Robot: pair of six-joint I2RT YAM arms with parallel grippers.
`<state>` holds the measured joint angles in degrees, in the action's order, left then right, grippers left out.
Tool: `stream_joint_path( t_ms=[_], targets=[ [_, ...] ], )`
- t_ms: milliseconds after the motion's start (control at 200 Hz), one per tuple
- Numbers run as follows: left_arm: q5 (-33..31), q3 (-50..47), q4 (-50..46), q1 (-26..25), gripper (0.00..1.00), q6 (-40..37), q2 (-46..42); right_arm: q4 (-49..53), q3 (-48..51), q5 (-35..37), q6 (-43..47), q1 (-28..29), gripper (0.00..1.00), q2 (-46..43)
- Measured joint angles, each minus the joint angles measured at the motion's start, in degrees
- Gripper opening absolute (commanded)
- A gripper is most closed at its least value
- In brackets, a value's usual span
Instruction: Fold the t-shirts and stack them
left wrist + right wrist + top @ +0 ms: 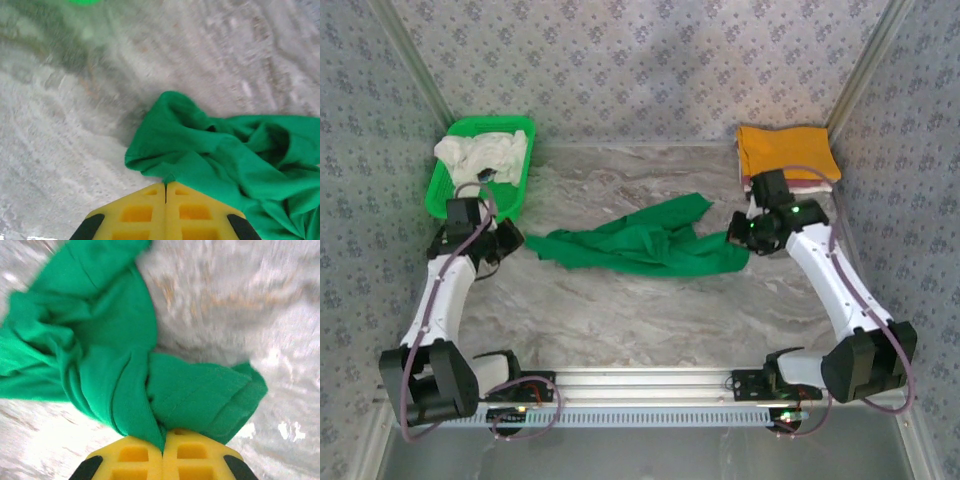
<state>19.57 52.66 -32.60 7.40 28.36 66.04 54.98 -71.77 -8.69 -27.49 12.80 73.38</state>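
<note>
down at the near edge of the marble table (650, 320) you've got the two arm bases, and both arms reach forward and in toward the middle. the left gripper (165, 189) has its yellow fingers pressed flat together, nipping the edge of the green t-shirt (640, 245) at its left end. the right gripper (163, 439) is also clamped tight, with a bunched fold of the same shirt coming straight out from between its tips. the shirt itself lies crumpled in a long, wrinkly band across the middle of the table between the two grippers, one part sticking out toward the back. further back, the far left corner has a green mesh basket (525, 165) with whitish shirts (480, 152) heaped in it, and the far right corner has a folded orange-yellow t-shirt (785, 150) sitting on top of a paler one.
</note>
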Motion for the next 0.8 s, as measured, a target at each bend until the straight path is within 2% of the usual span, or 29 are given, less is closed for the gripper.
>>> stream_joint_path(
  t_ms=[210,360,380,450,570,655,800],
  targets=[
    [2.32,18.23,-3.21,0.00,0.00,0.42,-0.15,6.19,-18.40,0.50,2.54,-7.67,0.00,1.33],
    [1.90,25.05,-3.45,0.00,0.00,-0.35,-2.54,7.13,-22.40,0.02,2.51,-12.55,0.00,1.36],
    [1.88,25.03,-3.43,0.00,0.00,-0.44,-2.82,7.28,-22.38,-0.11,2.51,-12.85,0.00,1.46],
    [1.88,23.87,-2.84,0.00,0.00,-0.66,-3.43,6.27,-20.72,-1.22,2.10,-13.97,0.22,2.54],
    [2.10,16.26,-0.09,0.00,0.00,-0.55,-2.91,2.73,-14.86,-2.69,1.29,-15.80,0.45,6.19],
    [2.12,10.21,1.14,0.00,0.00,-0.22,-1.33,-1.18,-9.57,-3.41,0.94,-16.74,0.50,9.40],
    [2.12,2.49,1.57,0.00,0.00,-0.17,-0.61,-6.75,-0.04,-4.79,0.94,-16.20,0.51,9.38]
  ],
)
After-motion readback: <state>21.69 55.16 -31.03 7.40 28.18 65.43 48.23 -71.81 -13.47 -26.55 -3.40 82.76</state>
